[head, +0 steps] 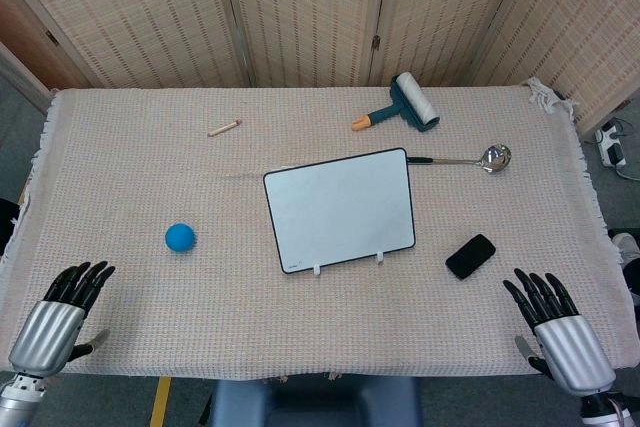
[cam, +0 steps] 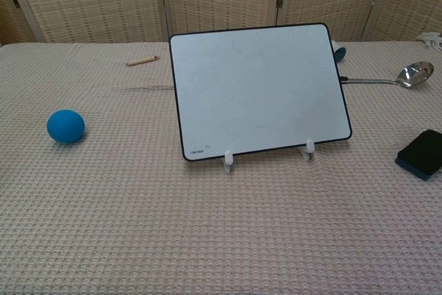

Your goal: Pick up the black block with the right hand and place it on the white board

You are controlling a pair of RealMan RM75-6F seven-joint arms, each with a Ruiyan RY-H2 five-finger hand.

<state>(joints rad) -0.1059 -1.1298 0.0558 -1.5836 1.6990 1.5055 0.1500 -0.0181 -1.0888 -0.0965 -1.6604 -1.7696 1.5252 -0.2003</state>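
Black block [head: 470,256] lies on the woven beige cloth of the bench [head: 300,327], off the right lower corner of the white board [head: 340,210] and apart from it. We note it as a flat, rounded-corner slab, matte on top; the chest view shows a blue-tinted underside edge, so it may be a felt eraser, though we cannot confirm that. Its long axis runs diagonally, the far end tipped toward the right edge of the bench. Right hand [head: 556,327] hovers at the near right corner, palm down, dark fingers spread and straight, holding nothing. The block sits ahead of this hand and inward, toward the board; fingertips are near it but not touching. Left hand [head: 58,319] hovers at the near left corner, likewise spread and empty, well apart from the block, so the right hand is clearly the nearer. The board is a smooth glossy panel with a dark rim, propped at a tilt on two small white clips; we judge a block set on its slope could slide. Also present: blue ball [head: 180,237], lint roller [head: 405,105], steel ladle [head: 470,159], short wooden pencil [head: 224,128]. Pick-up not yet begun.
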